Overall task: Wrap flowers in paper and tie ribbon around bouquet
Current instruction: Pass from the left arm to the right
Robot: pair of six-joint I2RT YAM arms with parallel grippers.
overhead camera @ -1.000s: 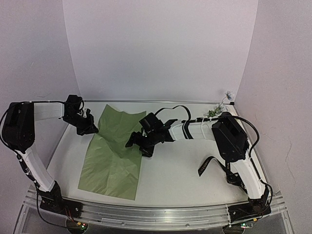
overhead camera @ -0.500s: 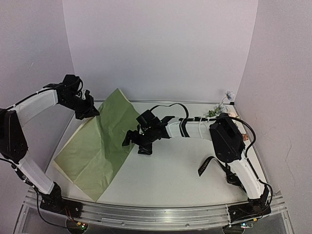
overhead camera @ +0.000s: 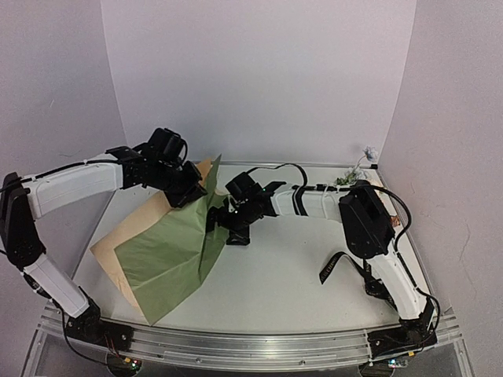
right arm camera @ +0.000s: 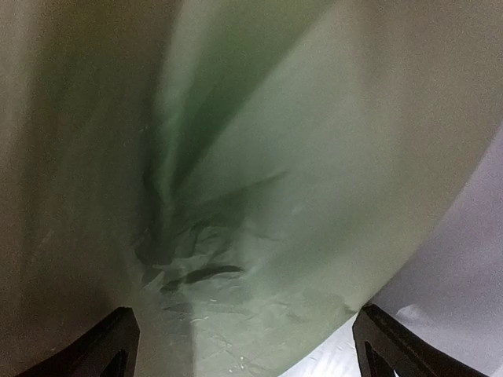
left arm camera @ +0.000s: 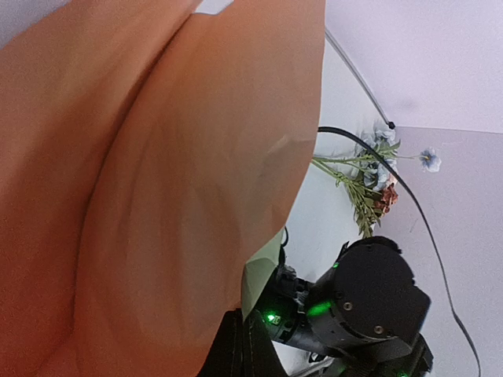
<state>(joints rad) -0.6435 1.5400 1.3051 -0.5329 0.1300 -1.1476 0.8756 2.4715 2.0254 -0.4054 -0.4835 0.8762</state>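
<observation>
One paper sheet [overhead camera: 165,255], one flower bunch [left arm camera: 365,177], one ribbon [overhead camera: 330,269]

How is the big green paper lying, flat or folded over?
Folded over. The left end effector holds the large olive-green paper sheet up by one edge, so its tan underside shows.

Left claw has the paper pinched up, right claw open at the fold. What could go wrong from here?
1. The left claw holds the paper by one edge, the sheet hanging in a loose fold; a pull may tear it or slip it free.
2. The open right claw sits close against the crumpled fold; closing there would likely bunch both layers.
3. The flowers lie in the far right corner, apart from the sheet; a fold made now may wrap nothing.
</observation>
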